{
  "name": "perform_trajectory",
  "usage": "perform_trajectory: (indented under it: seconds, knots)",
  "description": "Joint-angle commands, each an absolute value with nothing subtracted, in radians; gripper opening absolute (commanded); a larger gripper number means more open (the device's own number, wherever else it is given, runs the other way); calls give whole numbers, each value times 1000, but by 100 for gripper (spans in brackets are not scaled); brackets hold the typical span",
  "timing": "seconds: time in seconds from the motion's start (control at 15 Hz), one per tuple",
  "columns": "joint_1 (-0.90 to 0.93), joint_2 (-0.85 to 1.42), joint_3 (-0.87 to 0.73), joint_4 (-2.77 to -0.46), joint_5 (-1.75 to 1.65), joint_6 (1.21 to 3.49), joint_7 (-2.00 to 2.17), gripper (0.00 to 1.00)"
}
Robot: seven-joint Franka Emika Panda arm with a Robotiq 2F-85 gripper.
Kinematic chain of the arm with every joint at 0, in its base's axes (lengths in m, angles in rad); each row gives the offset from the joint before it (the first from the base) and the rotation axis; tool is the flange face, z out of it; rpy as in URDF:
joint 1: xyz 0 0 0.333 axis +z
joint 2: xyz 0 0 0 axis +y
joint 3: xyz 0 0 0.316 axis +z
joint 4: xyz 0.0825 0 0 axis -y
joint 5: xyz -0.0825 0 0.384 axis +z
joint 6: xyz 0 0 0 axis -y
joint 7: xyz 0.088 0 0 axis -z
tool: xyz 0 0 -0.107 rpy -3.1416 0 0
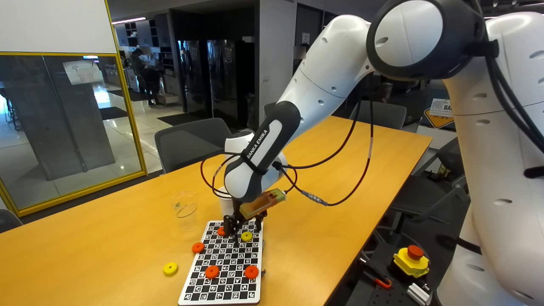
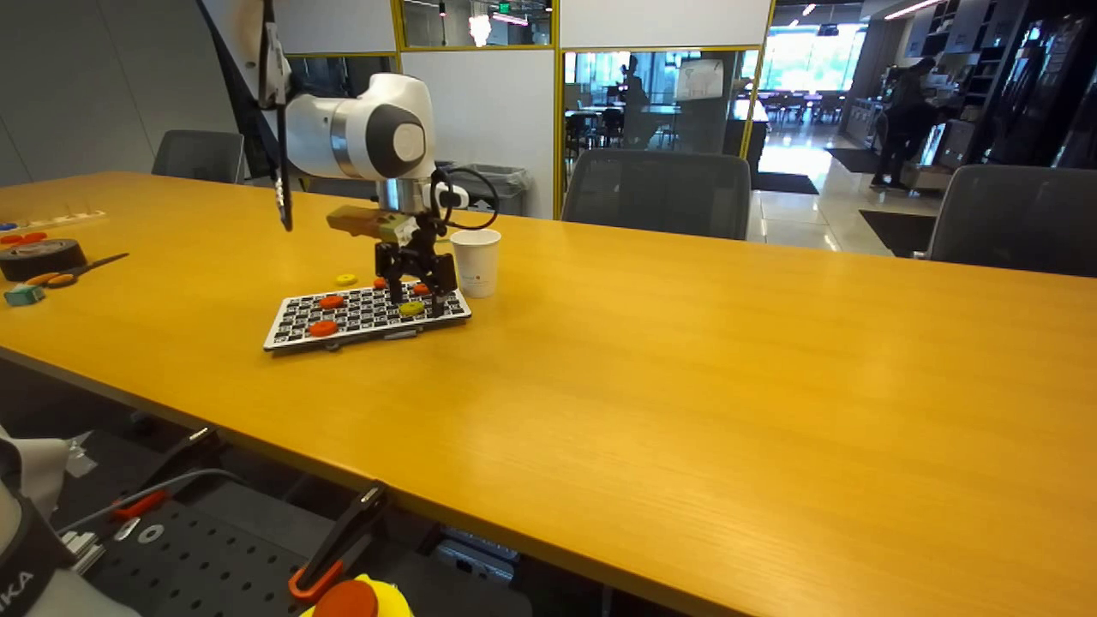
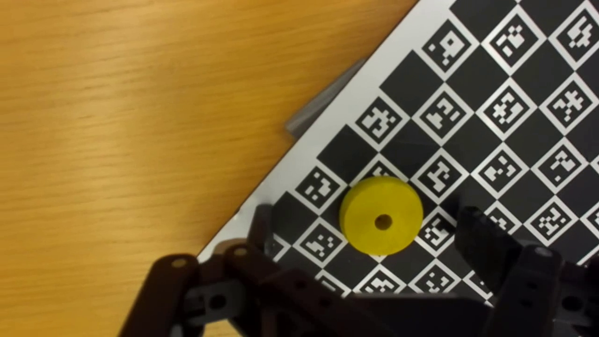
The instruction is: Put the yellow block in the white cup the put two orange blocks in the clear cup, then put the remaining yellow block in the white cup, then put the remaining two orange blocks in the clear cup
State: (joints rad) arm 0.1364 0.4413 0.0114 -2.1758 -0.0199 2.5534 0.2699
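A yellow round block (image 3: pixel 381 199) lies on the checkered board between my fingers; it also shows in both exterior views (image 1: pixel 247 238) (image 2: pixel 411 310). My gripper (image 3: pixel 365 217) is open, with a gap on each side of that block. A second yellow block (image 1: pixel 170 268) lies on the table beside the board. Several orange blocks sit on or at the edge of the board, among them a near one (image 1: pixel 212 272) and one at its corner (image 1: pixel 251 272). The white cup (image 2: pixel 476 266) stands just past the board. The clear cup (image 1: pixel 185 210) shows in an exterior view only.
The checkered board (image 1: pixel 225 293) lies flat on the wooden table (image 2: pixel 686 386). Black tape (image 2: pixel 43 257), scissors (image 2: pixel 81 270) and a small green block (image 2: pixel 24 295) lie at the table's far end. Cables hang in loops from the arm. Chairs stand along the table.
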Motion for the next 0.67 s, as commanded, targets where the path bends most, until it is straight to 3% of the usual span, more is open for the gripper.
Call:
perform_trajectory:
  seconds: [0.0, 0.4, 0.47, 0.6]
  knots:
    - [164, 423, -4, -2161, -41, 2512, 302, 100]
    - [173, 421, -7, -2158, -47, 2499, 317, 100]
    - [174, 421, -8, -2158, -50, 2503, 319, 75]
    - [177, 419, -11, -2160, -57, 2504, 325, 68]
